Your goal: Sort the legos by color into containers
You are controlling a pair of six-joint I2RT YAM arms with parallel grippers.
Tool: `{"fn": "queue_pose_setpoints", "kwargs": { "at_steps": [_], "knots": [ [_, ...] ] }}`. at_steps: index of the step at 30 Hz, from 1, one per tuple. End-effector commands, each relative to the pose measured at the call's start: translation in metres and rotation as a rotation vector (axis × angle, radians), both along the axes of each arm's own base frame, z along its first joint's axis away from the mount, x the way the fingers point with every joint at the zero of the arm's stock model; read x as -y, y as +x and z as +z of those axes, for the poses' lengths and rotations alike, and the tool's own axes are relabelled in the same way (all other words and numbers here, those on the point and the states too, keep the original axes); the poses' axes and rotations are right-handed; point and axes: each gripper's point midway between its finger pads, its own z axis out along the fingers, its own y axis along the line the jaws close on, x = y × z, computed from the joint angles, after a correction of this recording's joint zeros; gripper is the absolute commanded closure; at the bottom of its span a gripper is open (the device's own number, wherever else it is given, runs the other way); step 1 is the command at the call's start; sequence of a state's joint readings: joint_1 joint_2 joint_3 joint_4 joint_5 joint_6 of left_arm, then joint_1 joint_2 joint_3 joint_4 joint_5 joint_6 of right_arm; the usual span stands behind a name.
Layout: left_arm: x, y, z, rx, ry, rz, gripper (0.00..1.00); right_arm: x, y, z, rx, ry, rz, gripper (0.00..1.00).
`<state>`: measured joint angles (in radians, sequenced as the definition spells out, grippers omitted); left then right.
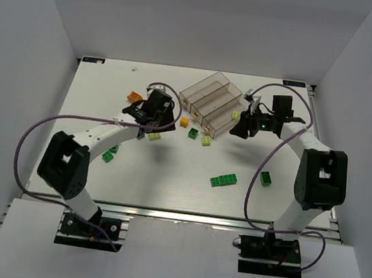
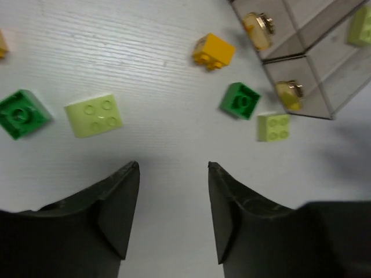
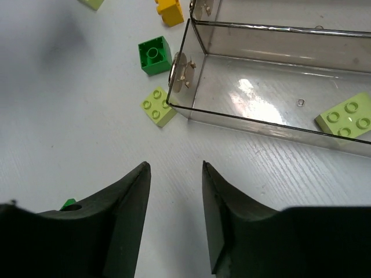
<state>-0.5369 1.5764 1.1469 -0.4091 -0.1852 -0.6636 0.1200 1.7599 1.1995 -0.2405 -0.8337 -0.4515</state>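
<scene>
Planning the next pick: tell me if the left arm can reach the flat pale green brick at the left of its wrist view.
Probably yes. The pale green brick lies in the open ahead of the left tool, whose jaws stand apart and empty; the dark green brick beside it sits clear.

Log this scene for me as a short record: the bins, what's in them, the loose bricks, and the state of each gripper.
containers: three clear bins joined side by side, far part of the table
inside: one pale green brick, in the bin next to the right gripper
loose by the bins' near ends: yellow brick, dark green brick, small pale green brick
loose nearer the arms: long green brick
left gripper: open, empty
right gripper: open, empty
</scene>
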Motion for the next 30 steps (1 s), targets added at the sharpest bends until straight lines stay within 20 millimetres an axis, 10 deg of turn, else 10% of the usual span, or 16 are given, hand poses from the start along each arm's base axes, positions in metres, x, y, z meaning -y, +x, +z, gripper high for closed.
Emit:
{"fn": "queue_pose_setpoints", "kwargs": {
  "at_steps": [1,13,30],
  "knots": [
    [-0.031,0.002,-0.005,-0.043,0.196,0.047,0.35,0.001,-0.002,0.029,0.089,0.007,0.001,0.52],
    [-0.041,-0.002,-0.055,-0.154,0.690,-0.772,0.33,0.000,-0.007,0.024,0.082,0.008,0.018,0.48],
    [-0.044,0.032,-0.097,-0.126,0.754,-0.836,0.34,0.004,-0.020,0.017,0.075,-0.012,0.017,0.46]
  ]
}}
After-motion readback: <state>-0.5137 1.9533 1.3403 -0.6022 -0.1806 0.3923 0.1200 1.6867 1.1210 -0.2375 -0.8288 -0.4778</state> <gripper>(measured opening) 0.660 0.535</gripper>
